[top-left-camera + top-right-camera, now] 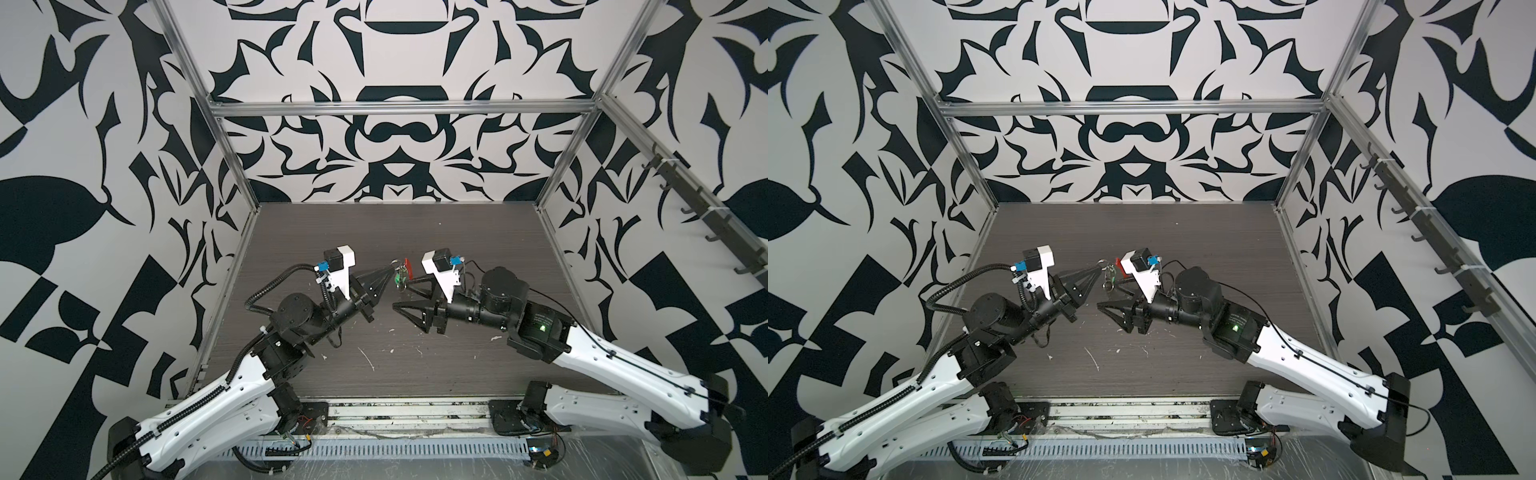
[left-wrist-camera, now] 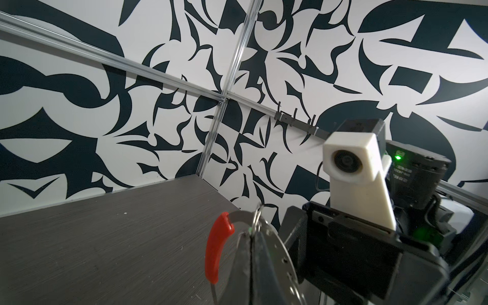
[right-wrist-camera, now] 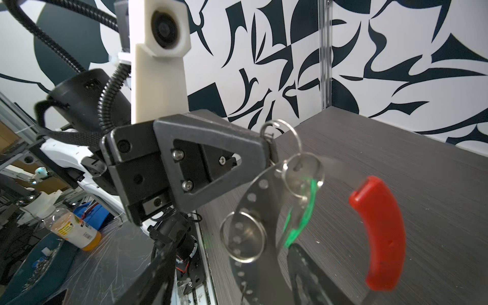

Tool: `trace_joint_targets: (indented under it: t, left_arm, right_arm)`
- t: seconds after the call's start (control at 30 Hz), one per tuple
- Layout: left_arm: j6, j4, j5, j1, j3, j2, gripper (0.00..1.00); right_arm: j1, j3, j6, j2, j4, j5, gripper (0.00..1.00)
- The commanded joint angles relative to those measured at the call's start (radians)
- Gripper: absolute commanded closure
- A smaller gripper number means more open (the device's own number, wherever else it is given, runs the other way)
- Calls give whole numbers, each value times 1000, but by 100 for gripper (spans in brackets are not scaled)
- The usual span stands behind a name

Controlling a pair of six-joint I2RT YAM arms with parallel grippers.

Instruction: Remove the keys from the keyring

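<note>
I'm holding the keyring [image 3: 253, 200] in the air over the middle of the table [image 1: 457, 232], left gripper [image 1: 390, 269] clamped on its metal band. Right gripper [image 1: 400, 295] is sitting jaws apart just beside the green-tagged key [image 3: 301, 216], gripping nothing. My call: grab the key's split ring [image 3: 301, 174], not the slick tag, then walk it along the band towards wherever the hoop opens, probably near the red section [image 3: 380, 237], keeping the left arm dead steady.

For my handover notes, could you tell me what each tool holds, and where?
The left tool pinches the keyring by its grey metal rim, beside a small split ring. The right tool is open, holding nothing.
</note>
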Motion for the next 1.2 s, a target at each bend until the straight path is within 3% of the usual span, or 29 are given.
trace_joint_targets:
  t: [0.0, 0.1, 0.47, 0.7, 0.9, 1.17]
  left_arm:
    - [-15, 34, -19, -5, 17, 3, 100]
    - [-15, 27, -12, -7, 17, 2, 100]
    - [20, -63, 20, -7, 30, -30, 100]
    - [30, -96, 27, -7, 43, -34, 100]
    - [32, -123, 25, -7, 58, -31, 100]
    - [11, -254, 31, -7, 128, -13, 100]
  right_arm:
    - [13, 25, -28, 17, 59, 77, 30]
    - [14, 37, -39, 29, 41, 100, 35]
    - [14, 75, -101, -14, -67, 122, 73]
    - [14, 85, -123, -31, -99, 144, 89]
    - [14, 103, -155, -38, -121, 174, 100]
    - [15, 149, -227, -37, -176, 232, 100]
